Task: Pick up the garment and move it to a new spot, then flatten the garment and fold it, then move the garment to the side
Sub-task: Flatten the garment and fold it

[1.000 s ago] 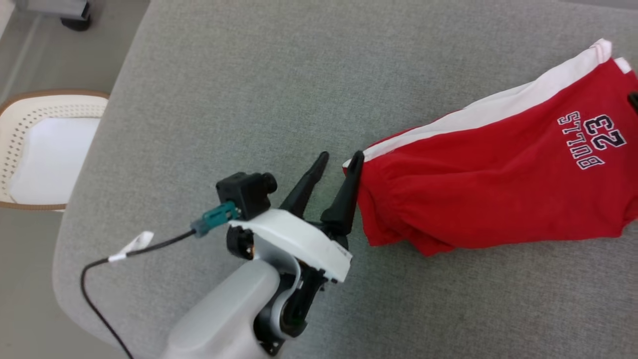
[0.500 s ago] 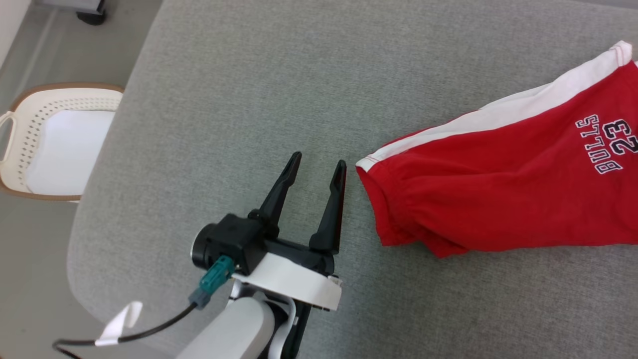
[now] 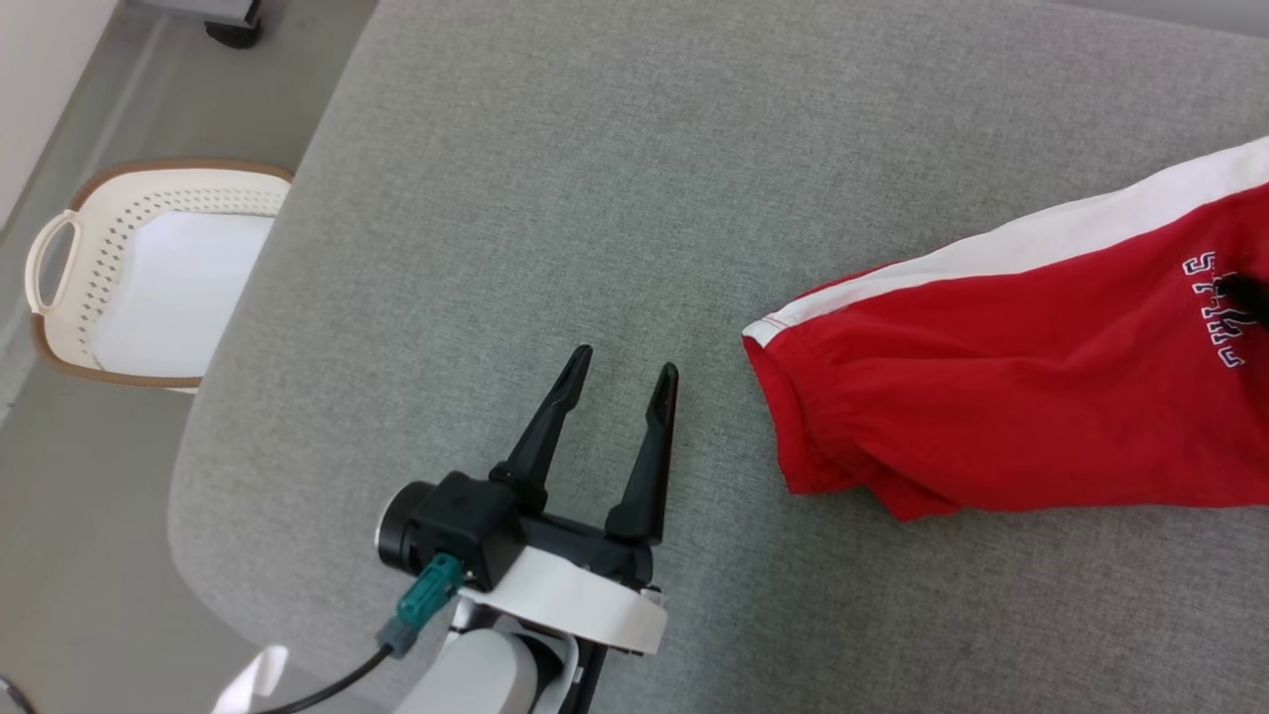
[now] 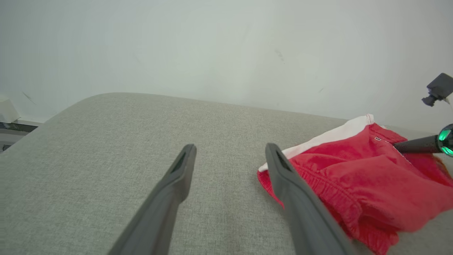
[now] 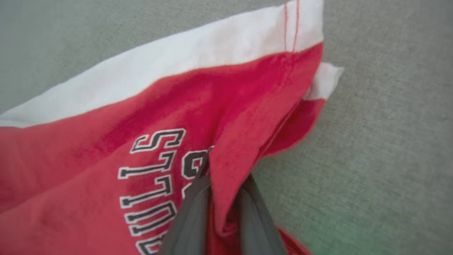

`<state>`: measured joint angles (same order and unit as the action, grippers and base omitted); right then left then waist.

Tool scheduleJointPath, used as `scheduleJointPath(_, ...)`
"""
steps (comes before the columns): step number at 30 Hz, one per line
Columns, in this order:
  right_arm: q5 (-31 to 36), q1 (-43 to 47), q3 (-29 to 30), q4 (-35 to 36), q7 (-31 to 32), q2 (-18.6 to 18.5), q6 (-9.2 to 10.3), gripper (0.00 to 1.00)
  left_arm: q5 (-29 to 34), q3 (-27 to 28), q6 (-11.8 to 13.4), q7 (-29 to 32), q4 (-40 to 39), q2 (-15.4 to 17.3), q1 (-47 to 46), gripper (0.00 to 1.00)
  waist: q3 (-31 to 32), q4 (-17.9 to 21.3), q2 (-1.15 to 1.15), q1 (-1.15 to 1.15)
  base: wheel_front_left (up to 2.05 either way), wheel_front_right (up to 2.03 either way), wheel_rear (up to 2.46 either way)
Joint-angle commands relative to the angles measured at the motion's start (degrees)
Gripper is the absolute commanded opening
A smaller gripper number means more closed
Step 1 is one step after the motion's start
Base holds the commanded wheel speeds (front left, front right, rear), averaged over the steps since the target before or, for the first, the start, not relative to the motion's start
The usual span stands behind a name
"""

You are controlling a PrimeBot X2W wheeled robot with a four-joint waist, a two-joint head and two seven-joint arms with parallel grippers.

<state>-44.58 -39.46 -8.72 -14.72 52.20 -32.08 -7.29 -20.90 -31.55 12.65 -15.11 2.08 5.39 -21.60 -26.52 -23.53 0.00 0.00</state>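
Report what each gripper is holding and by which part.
The right gripper pinches the garment by a raised fold of red cloth beside the lettering, near a white-trimmed corner. The left gripper is open and holds nothing.

Head overhead, 2 wrists low, sharing garment.

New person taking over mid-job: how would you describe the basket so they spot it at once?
Find the large grey padded surface across the head view; off its left edge, lower down on the floor, sits the basket. It is white with rows of small holes in its walls, a brown rim and a loop handle, while the red garment lies on the surface's right side.
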Motion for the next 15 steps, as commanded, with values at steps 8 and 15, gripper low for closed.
scheduleJointPath(8, -3.61, 3.68, 5.95, -1.57, -3.56, 4.94, -0.18, 0.00, 6.02, 3.90, -2.49, -0.01, 1.13, 0.23, 4.48, 1.00, 3.16, 5.49, 0.00, 0.00, 0.00, 0.00, 0.00)
scheduleJointPath(15, -5.85, 8.25, 11.84, -1.71, -5.89, 6.15, -0.18, 0.00, 8.67, 6.90, -4.78, -0.01, 1.11, 0.18, 8.59, 1.00, 6.55, 10.50, 0.00, 0.00, 0.00, 0.00, 0.00)
